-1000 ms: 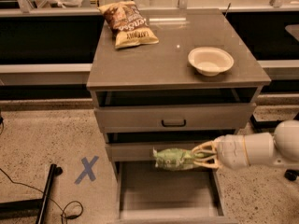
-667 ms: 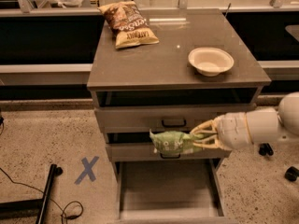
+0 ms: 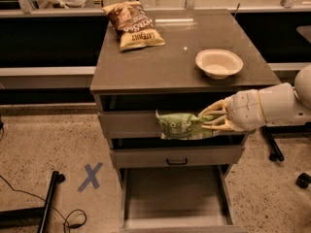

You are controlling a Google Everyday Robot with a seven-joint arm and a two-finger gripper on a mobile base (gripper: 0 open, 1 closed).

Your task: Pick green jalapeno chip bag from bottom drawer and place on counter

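On the floor at far left a blue X (image 3: 91,176) of tape marks a spot beside the cabinet. On the table (image 3: 165,67), the brown chip bag (image 3: 133,25) lies flat at the back-left corner, which leaves bare surface in the middle and along the front edge for a new item. Below that edge, the green jalapeno chip bag (image 3: 181,125) hangs in the air in front of the top drawer (image 3: 126,123), well above the bottom drawer (image 3: 175,198), which stands pulled fully out. The bag lies roughly level, with its free left end sticking out. It sits lower than the tabletop, so by my reading 1 lift and 1 move inward remain before the placing. Further right a pale bowl (image 3: 218,63) rests near the table's right edge and is worth steering clear of. The claw (image 3: 210,120) reaches in from the right, its 2 fingers pinched on the bag's right end.
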